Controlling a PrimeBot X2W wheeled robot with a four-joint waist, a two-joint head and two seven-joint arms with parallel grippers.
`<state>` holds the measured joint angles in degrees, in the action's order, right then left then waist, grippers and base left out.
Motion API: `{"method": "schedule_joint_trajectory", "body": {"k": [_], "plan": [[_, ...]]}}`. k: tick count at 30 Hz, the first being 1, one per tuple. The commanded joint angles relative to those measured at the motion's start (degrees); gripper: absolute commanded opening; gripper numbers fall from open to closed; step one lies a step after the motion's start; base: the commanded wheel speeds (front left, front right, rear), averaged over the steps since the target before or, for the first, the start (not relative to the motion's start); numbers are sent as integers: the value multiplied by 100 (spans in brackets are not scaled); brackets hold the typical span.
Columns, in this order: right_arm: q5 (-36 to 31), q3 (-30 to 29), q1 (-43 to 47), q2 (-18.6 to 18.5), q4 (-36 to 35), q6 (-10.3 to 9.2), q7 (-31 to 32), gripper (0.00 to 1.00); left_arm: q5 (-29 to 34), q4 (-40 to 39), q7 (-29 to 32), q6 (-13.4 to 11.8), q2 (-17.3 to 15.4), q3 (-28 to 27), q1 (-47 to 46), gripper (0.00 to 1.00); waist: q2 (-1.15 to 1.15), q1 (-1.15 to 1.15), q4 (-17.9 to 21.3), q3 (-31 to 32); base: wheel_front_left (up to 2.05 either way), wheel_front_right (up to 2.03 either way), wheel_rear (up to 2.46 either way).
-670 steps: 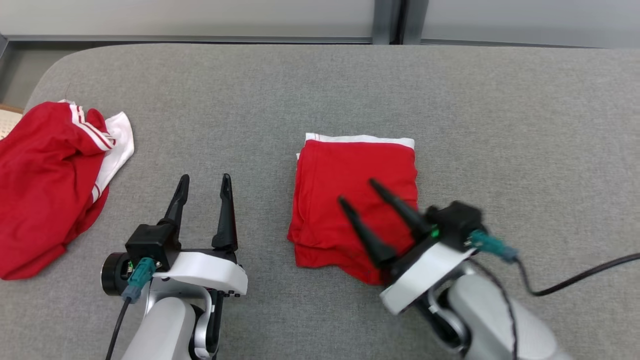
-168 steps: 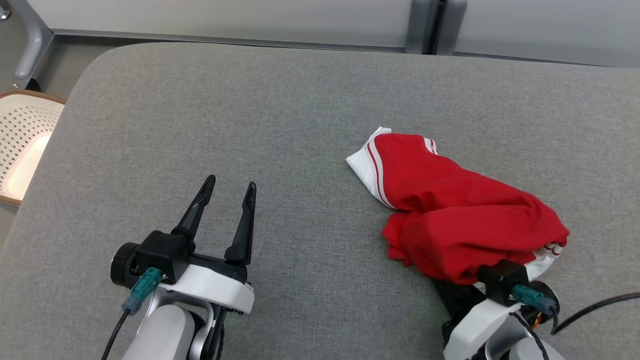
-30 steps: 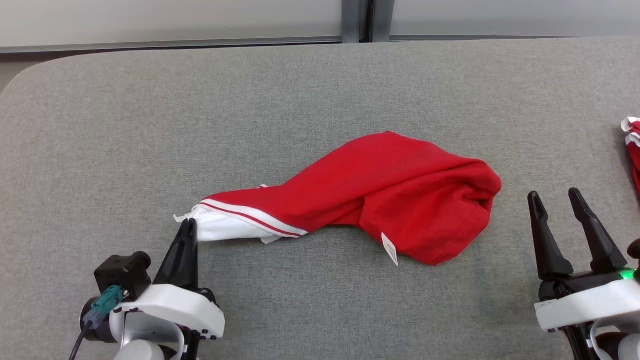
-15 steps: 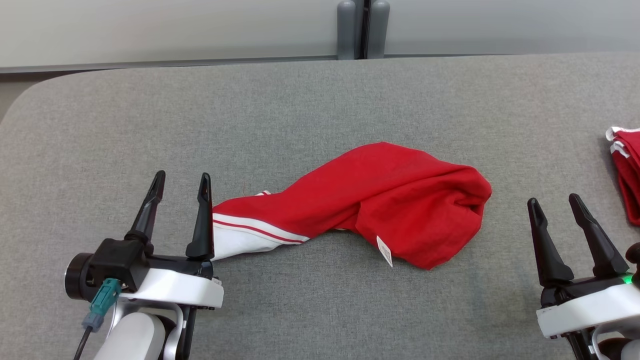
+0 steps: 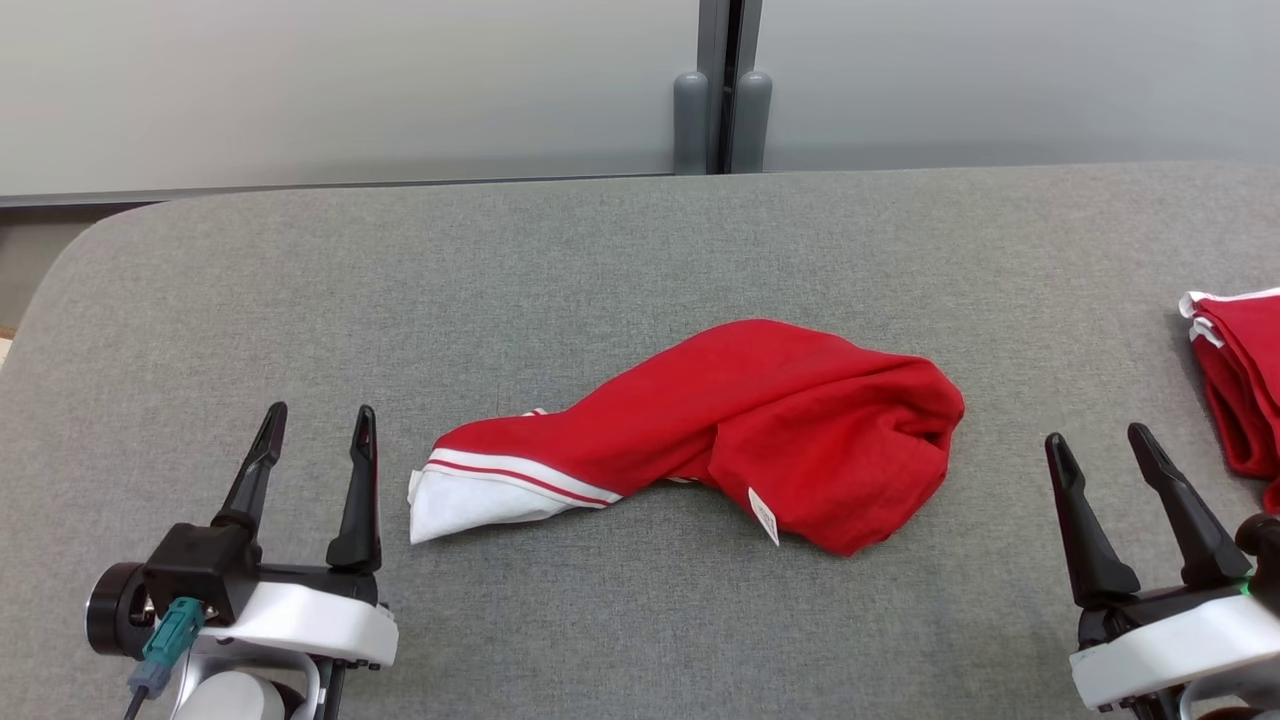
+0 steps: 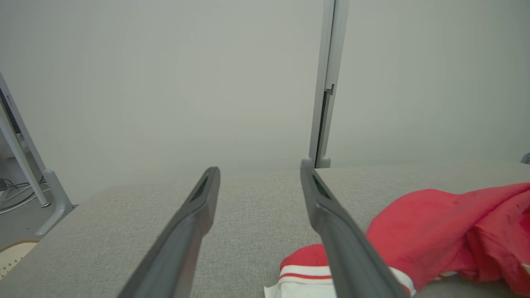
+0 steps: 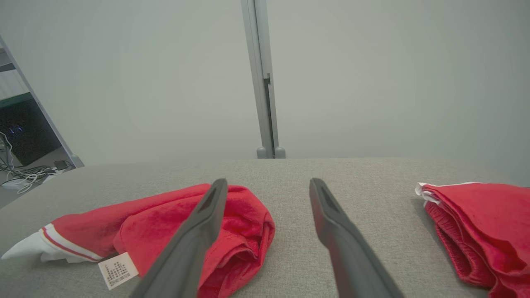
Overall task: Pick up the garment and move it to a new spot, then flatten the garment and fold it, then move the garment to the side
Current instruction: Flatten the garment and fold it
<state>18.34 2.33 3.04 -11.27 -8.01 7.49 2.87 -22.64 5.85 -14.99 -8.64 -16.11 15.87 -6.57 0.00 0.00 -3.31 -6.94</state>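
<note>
How the garment (image 5: 760, 420) would handle: judged light, limp and soft, a thin cloth that would sag from any pinch. It looked neither fragile nor likely to slide on the fabric-covered bench (image 5: 500, 260).
Where to take hold: probably the white striped end (image 5: 450, 500), which lay nearest the left gripper (image 5: 320, 412), with the bunched red end at the right left to the right gripper (image 5: 1095, 436). Pinching a single edge rather than a wad should make spreading easier.
Look of the garment: red, with a white band carrying red stripes at its left end and a small white care tag (image 5: 763, 515) at its near edge. It lay twisted and bunched, neither flat nor folded.
Place of the garment: about the middle of the bench, running left to right between the two grippers.
Left gripper: fingers spread apart and holding nothing, just left of the white end and not touching it.
Right gripper: fingers likewise apart and empty, near the bench's near edge, well apart from the bunched end.
Folded red pile (image 5: 1240, 380): at the far right of the bench, well apart from the garment.
Step in hand: judged that the garment was set down in its spot and flattening was not yet begun.
</note>
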Motion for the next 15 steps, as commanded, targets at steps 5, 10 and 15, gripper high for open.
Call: {"method": "schedule_joint_trajectory", "body": {"k": [5, 10, 15], "plan": [[-25, -24, 36, -3, -62, 0, 28, 100, -21, 78, -23, 42, 3, 16, -34, 100, 0, 0, -24, -15, 0, 0, 0], [-42, 48, -19, -43, -72, 0, 58, 100, -34, 115, -25, 63, 47, 40, -118, 100, 0, 0, -70, -64, 0, 0, 0], [-63, 618, -205, -192, 64, 0, 163, 100, 0, 119, -24, 66, 123, 65, -233, 100, 0, 0, -182, -171, 0, 0, 0]]}}
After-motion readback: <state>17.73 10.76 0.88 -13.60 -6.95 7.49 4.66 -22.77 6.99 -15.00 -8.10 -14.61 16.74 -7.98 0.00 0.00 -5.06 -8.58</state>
